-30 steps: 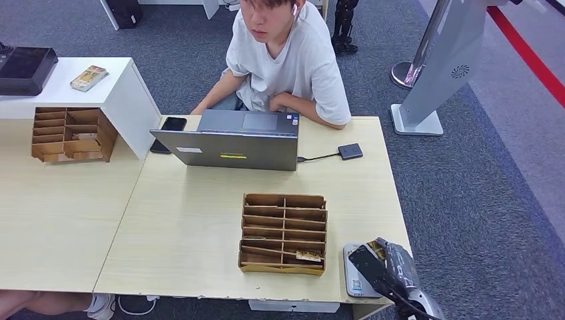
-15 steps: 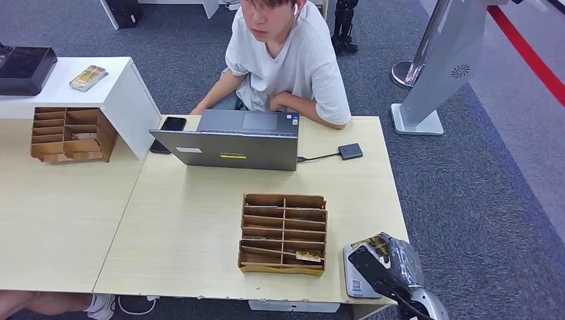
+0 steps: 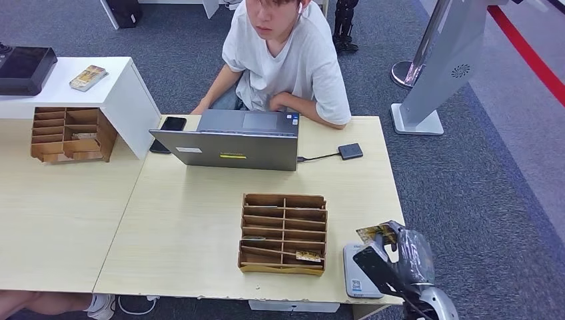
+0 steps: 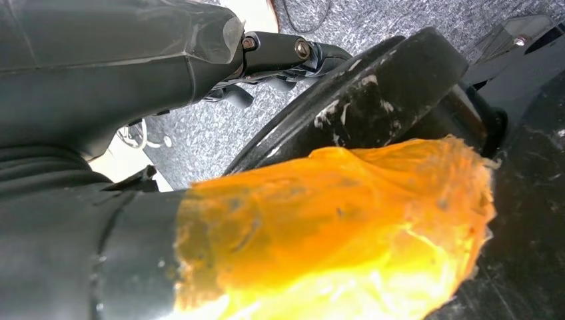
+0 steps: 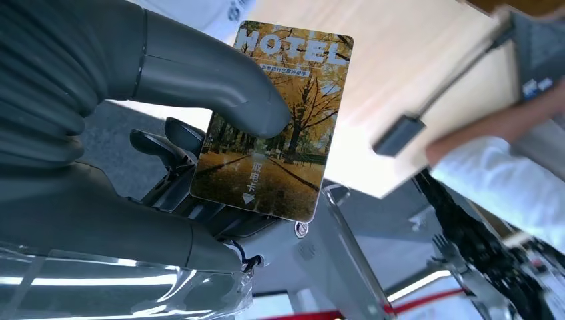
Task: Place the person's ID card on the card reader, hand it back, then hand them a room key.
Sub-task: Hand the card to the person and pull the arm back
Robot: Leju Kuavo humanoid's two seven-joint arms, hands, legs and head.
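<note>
At the counter's (image 3: 200,220) near right corner, our right hand (image 3: 393,257) holds a card (image 5: 276,120) pinched between thumb and fingers (image 5: 156,147), lifted just above the card reader (image 3: 356,273). From the head view we see the card (image 3: 374,233) as a small yellowish slip at the top of the hand, clear of the reader's grey face. The right wrist view shows it plainly: a picture of autumn trees along a path, with "HOTEL" printed across one end, the thumb pressed on its face and the dark fingers behind it. The reader lies flat at the counter's edge, just right of a wooden tray (image 3: 284,233) divided into narrow slots; one small card (image 3: 309,255) lies in the tray's nearest right slot. Farther back on the counter stands an open laptop (image 3: 233,141) with its back to us, a phone (image 3: 173,124) beside it on the left and a small dark box (image 3: 350,151) on a cable to its right. A person (image 3: 286,60) in a white shirt sits behind the laptop, arms resting at the far edge. A second wooden tray (image 3: 70,135) sits on the neighbouring counter to the left. Our left hand (image 4: 220,53) shows in its wrist view with dark fingers open near the robot's body.
</note>
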